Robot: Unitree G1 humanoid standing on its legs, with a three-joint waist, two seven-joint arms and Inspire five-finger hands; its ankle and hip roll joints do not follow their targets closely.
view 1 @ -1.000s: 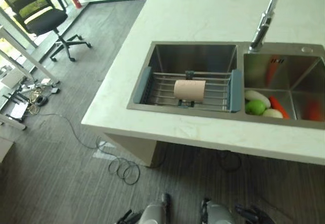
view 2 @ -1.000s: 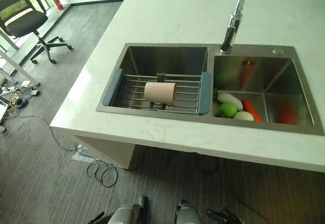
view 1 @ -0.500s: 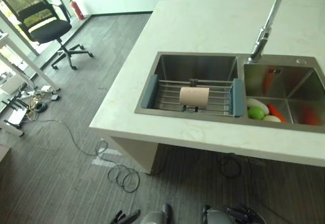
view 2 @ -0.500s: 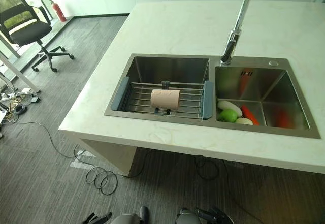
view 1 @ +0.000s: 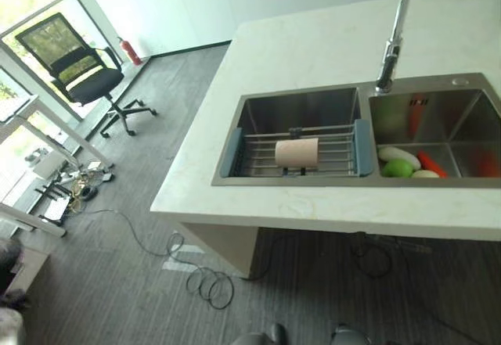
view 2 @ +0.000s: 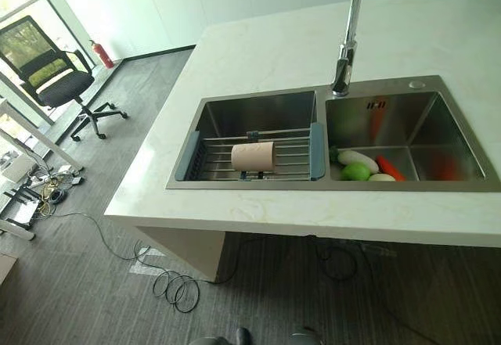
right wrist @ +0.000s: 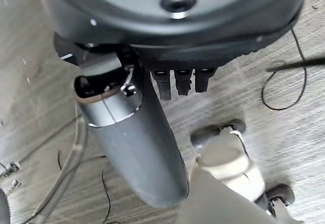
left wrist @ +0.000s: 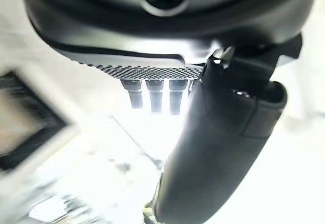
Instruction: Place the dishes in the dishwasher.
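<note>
A pale counter stands in a room with a grey striped floor. A steel double sink is set into the counter, and a tall tap rises behind the wall between the two basins. Across the left basin lies a wire rack with blue-grey ends. On the rack, about in its middle, a beige cup lies on its side. In the right basin, near the front left corner, there are vegetables: a white one, a green one and an orange one, close together. Far to the left, by the windows, stands a black office chair, and a red fire extinguisher stands against the wall beyond it. A grey cable lies in loops on the floor before the counter.

The left hand shows in its wrist view with the thumb stretched out and the fingers straight in a row, holding nothing. The right hand shows in its wrist view above the floor, also with the thumb out and the fingers straight and side by side, empty. The cup on the rack is well apart from both hands; no finger touches it.
</note>
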